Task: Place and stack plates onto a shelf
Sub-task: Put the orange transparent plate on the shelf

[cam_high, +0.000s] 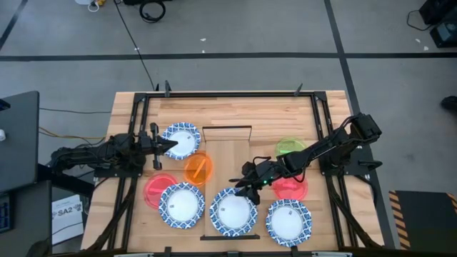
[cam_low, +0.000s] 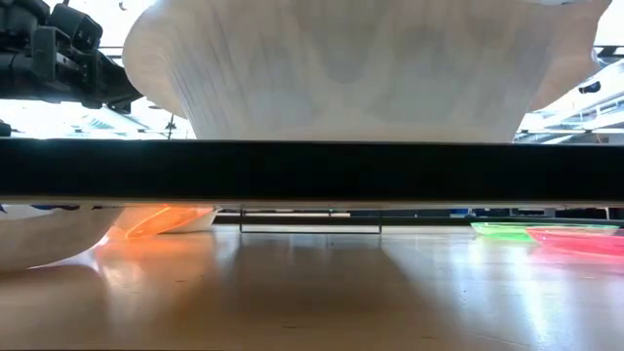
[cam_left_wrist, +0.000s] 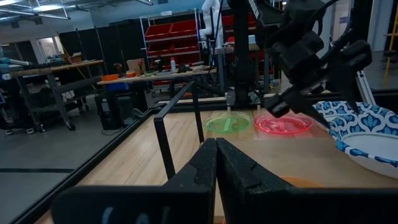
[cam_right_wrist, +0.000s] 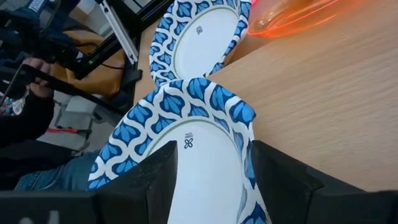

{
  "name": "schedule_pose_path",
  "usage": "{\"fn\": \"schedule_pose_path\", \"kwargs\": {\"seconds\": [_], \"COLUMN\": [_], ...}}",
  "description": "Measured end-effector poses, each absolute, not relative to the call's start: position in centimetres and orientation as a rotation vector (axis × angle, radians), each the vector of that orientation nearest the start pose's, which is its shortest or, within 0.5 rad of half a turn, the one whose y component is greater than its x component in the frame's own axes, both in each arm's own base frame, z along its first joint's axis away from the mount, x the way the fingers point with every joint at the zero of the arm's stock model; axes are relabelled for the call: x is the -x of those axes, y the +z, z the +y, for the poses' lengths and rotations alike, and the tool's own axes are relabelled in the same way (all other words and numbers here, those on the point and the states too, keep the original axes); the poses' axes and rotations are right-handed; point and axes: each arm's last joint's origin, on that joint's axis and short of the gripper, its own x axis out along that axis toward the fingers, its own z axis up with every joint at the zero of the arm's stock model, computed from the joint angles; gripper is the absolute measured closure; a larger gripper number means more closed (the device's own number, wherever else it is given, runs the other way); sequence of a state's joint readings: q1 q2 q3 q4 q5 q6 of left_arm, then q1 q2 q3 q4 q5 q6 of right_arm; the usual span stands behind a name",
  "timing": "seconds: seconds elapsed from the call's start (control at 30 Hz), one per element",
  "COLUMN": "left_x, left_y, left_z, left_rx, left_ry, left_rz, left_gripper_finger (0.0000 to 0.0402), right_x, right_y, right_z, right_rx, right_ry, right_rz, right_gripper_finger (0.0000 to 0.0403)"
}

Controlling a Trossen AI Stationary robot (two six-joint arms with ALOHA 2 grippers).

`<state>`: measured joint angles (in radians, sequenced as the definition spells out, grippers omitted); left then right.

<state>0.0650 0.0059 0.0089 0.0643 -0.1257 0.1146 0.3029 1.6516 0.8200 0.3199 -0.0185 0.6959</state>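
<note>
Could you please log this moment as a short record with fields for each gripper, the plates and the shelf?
left gripper: shut, empty, beside the far-left blue-rimmed plate
right gripper: open, fingers either side of the rim of the middle blue-rimmed plate
shelf: carries the middle blue-rimmed plate at its near end
orange plate: tilted at the shelf's left edge

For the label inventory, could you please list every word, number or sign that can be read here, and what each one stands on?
"SA2": on a white sheet lying on the floor beside the table's left edge, high view.
A small dark mark printed in the middle of the blue-rimmed plate, right wrist view: too small to read.
Nothing else is readable.
</note>
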Motion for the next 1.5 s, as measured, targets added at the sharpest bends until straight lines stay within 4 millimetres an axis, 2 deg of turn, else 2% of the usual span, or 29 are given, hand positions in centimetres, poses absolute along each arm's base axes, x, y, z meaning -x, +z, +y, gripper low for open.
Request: {"fn": "schedule_pose_path", "kwargs": {"seconds": [0.23,0.5,0.7,0.87,0.97,1.07,1.27,1.5], "left_x": [-9.6,-9.4,-9.3,-9.7,-10.3,-11.0,-13.3,-16.8], "left_y": [17.6,18.7,19.6,19.8,19.7,20.4,22.4,24.3], "left_z": [1.0,1.0,1.0,1.0,1.0,1.1,1.2,1.4], "left_rx": [-0.111,-0.072,0.0,0.0,0.0,-0.002,-0.009,-0.019], "left_ry": [0.197,0.198,0.189,0.189,0.189,0.19,0.19,0.165], "left_rz": [-0.094,-0.216,-0.315,-0.323,-0.267,-0.219,-0.086,0.181], "left_gripper_finger": [0.0388,0.0381,0.0331,0.0279,0.0257,0.0245,0.0245,0.0246], "right_x": [-32.2,-32.4,-32.0,-31.2,-30.7,-30.3,-29.8,-29.9], "right_y": [18.0,19.1,20.9,22.5,23.3,23.7,24.1,24.0], "right_z": [9.4,8.3,7.0,6.1,5.7,5.3,4.7,3.8], "right_rx": [-0.536,-0.564,-0.529,-0.502,-0.502,-0.482,-0.449,-0.431], "right_ry": [0.195,0.353,0.36,0.352,0.342,0.335,0.287,0.237], "right_rz": [0.594,0.576,0.514,0.478,0.473,0.481,0.481,0.479], "right_gripper_finger": [0.0194,0.0193,0.0194,0.0193,0.0193,0.0194,0.0193,0.0192]}}
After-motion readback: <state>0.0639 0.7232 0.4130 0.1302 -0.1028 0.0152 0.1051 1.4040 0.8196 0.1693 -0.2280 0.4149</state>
